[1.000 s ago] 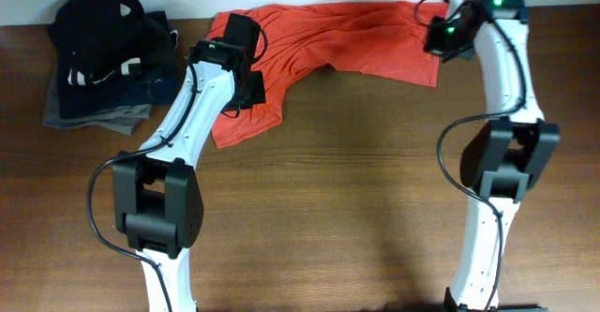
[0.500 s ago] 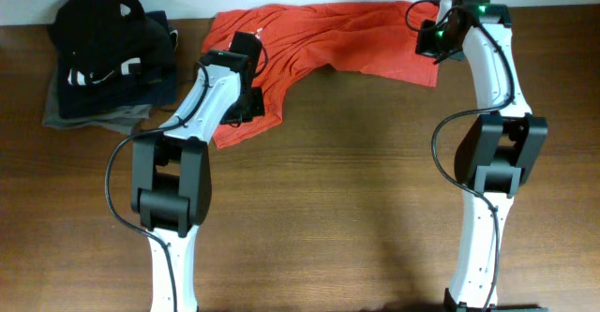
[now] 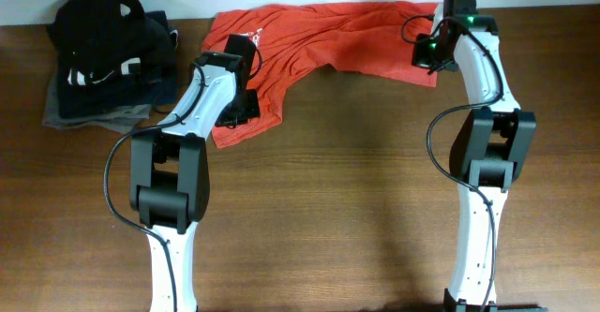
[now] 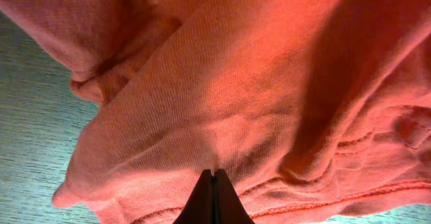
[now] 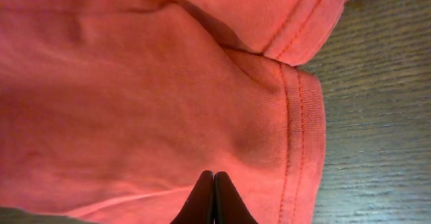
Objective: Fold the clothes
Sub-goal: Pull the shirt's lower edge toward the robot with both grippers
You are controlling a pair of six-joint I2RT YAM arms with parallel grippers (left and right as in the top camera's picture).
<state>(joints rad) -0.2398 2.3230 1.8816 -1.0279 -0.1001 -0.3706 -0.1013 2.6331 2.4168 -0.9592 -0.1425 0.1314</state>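
Orange T-shirt (image 3: 328,36) is bunched up along the worktop's (image 3: 356,190) far edge. It looks light and floppy, so I'd pinch a hem or shoulder seam. Left gripper (image 4: 213,175) and right gripper (image 5: 213,175): jaws together over the cloth, nothing visibly pinched.

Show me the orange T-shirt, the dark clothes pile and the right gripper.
orange T-shirt (image 3: 361,36), overhead view, middle of the cloth.
dark clothes pile (image 3: 98,22), overhead view, top black garment.
right gripper (image 5: 214,180), right wrist view, shut tips.
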